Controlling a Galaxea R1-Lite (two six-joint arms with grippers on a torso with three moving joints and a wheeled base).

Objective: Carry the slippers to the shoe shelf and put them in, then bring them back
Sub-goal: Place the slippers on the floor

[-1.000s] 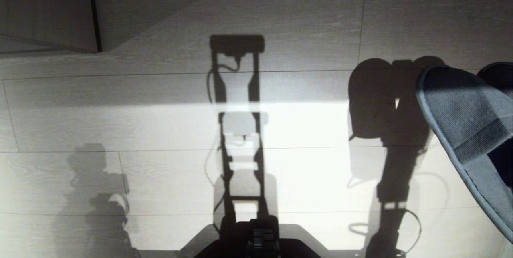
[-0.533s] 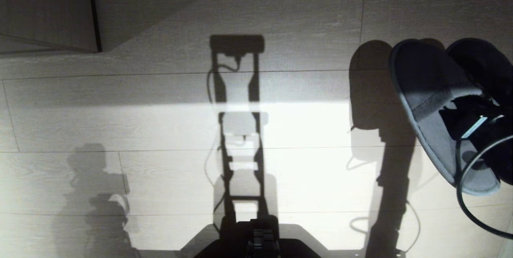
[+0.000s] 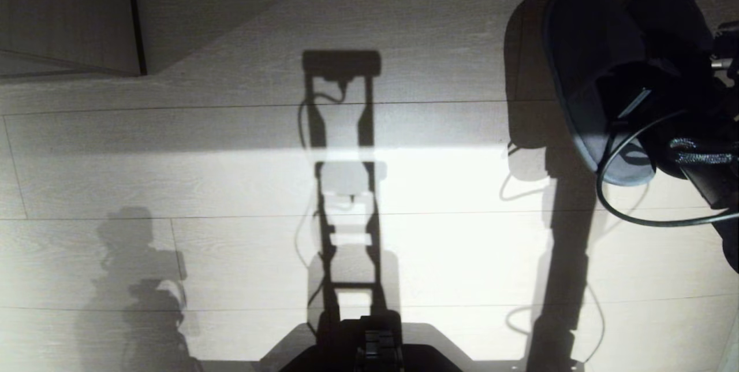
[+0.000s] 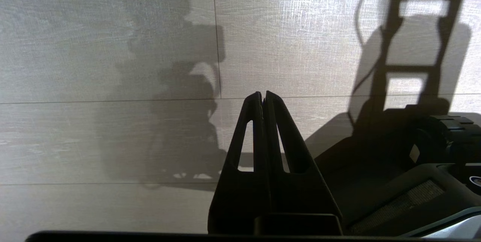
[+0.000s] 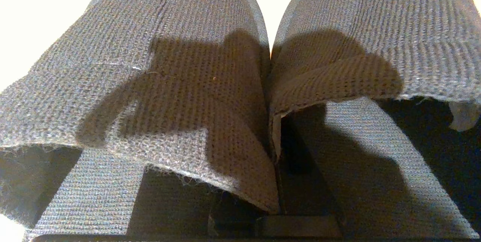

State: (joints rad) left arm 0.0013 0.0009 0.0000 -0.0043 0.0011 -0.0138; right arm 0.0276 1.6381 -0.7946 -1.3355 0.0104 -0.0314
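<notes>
Charcoal knit uppers press together where the right gripper pinches the slippers' inner edges, toes pointing away, above pale wood-grain floor; the left gripper hangs closed, empty.

It looks like a room in a home. The floor is made of pale wood-look planks. A low wooden board stands at the far left. Soft slippers are here.
</notes>
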